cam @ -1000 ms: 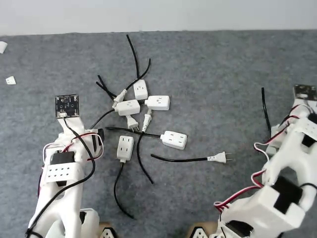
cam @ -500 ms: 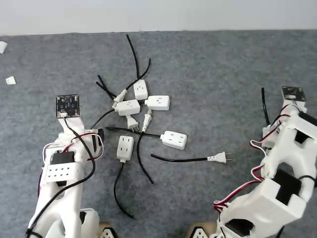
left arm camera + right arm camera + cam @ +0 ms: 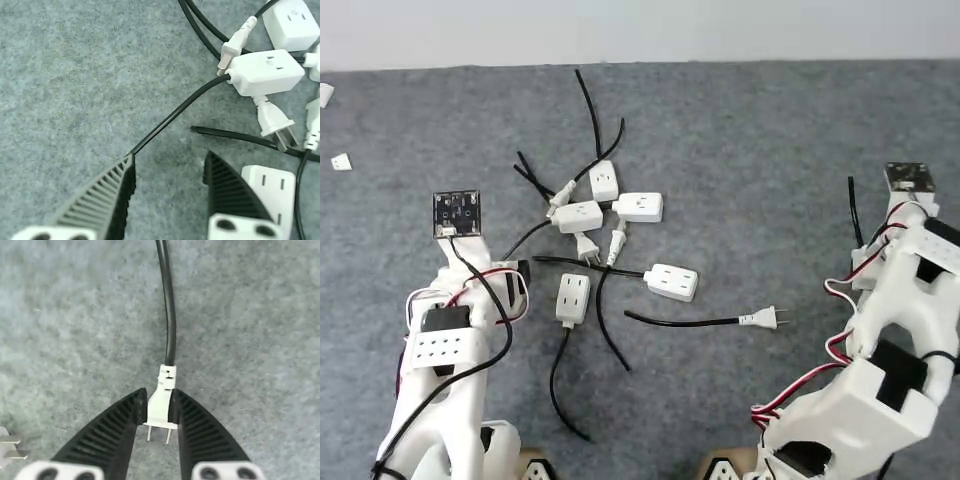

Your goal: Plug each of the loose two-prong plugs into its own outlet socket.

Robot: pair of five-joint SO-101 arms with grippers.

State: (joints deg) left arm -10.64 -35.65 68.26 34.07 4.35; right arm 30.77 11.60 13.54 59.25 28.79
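In the right wrist view my right gripper (image 3: 159, 412) is shut on a white two-prong plug (image 3: 161, 402) low over the grey mat, prongs toward the camera. Its black cord (image 3: 168, 305) runs away from it, and the same cord (image 3: 854, 215) lies beside the right arm in the high view. My left gripper (image 3: 170, 172) stands open over bare mat, with a black cord (image 3: 175, 117) ending at one fingertip and a white outlet block (image 3: 267, 187) beside the other. Several outlet blocks, such as one (image 3: 672, 282) at the middle, lie clustered with loose plugs (image 3: 586, 246).
Another loose plug (image 3: 761, 318) with a black cord lies on the mat between the arms, and prongs of a plug (image 3: 9, 447) show at the right wrist view's edge. Two small white scraps (image 3: 340, 161) lie at the far left. The grey mat (image 3: 770, 140) is bare at the back right.
The right arm has shifted left and a little farther back over the cord at the right. The left arm and the cluster of outlets have not moved.
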